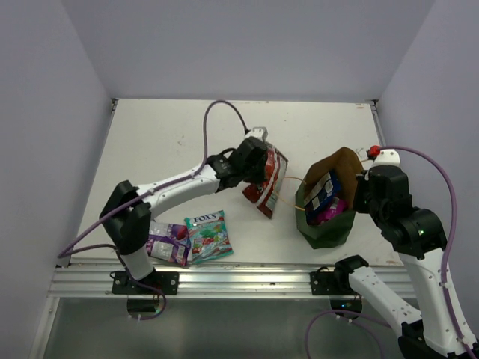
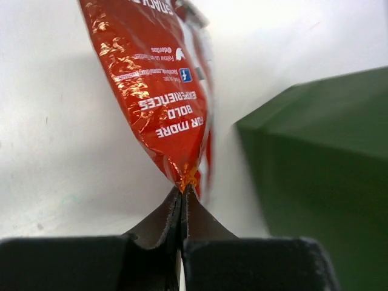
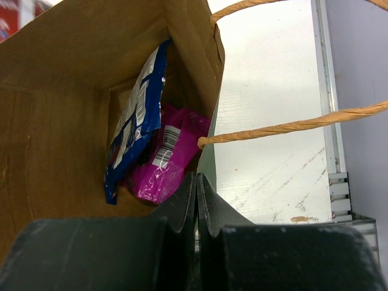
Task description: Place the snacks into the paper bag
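Nearest you, teal candy bag (image 1: 208, 235) & purple-silver bag (image 1: 168, 241) lie flat at the front edge, not yet packed. L gripper (image 2: 183, 193) pinches red-orange pack (image 2: 157, 91) by its seam, just left of the paper bag (image 1: 325, 228); R gripper (image 3: 197, 182) clamps the rim. Carry it over the rim w/o snagging the handles, then release beside the blue chip bag (image 3: 136, 127).

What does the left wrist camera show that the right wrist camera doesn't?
Only left wrist: the left claw pinching a red pack by its corner, and the green outside of the bag.
Only right wrist: the right claw shut on the bag's rim, its brown inside holding a blue pack and a magenta pack, and the cord handles.
Both: the bag and the white table.
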### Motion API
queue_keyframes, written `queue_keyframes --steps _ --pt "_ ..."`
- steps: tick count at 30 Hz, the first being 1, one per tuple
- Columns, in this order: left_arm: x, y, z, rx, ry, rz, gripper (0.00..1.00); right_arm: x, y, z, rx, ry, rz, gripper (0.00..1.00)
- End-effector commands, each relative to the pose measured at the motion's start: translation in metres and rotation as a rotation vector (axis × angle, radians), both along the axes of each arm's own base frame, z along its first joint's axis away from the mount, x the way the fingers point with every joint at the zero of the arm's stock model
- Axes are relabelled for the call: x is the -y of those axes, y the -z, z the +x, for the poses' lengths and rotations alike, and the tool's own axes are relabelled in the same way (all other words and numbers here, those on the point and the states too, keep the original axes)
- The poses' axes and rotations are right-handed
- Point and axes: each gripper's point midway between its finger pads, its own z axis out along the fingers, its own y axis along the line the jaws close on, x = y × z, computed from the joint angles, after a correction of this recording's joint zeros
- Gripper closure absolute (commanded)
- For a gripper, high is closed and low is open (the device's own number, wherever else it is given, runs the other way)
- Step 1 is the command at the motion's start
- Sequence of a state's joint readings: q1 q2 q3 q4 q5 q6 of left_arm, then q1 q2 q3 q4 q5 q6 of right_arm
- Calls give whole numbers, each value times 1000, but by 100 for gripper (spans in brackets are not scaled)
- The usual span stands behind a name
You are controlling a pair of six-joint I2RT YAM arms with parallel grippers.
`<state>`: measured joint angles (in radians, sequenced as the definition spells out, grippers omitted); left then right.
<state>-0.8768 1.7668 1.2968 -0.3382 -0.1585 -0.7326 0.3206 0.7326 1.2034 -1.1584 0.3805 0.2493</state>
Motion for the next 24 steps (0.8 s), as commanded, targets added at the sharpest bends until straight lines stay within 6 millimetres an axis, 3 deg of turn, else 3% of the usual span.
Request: queue_keyframes --steps 1,2,3,4,5,9,13,16,20,24 --pt "21 -178 22 304 -14 -233 100 0 -6 2 17 -8 -10 100" --pt "27 -196 22 336 7 -245 100 0 -6 2 17 -8 -11 100" --pt "35 -237 19 389 16 -300 100 1 -6 2 17 -5 -11 100" --pt "49 -252 8 411 51 -325 100 1 -5 2 16 -6 -11 100" --pt "56 -286 2 465 71 -373 100 1 -6 2 16 -4 -11 100" --pt "94 -338 -38 529 177 -511 100 1 -6 2 17 0 -10 100" --pt "122 -333 -67 487 259 -553 100 2 -7 2 21 0 -9 100" --pt "137 -310 -82 435 310 -565 100 2 -7 1 22 1 -8 100" --pt "151 -258 -97 364 361 -505 100 2 -7 0 22 3 -5 100" --pt "163 -224 -105 334 399 -465 100 1 -8 0 22 -3 -3 100"
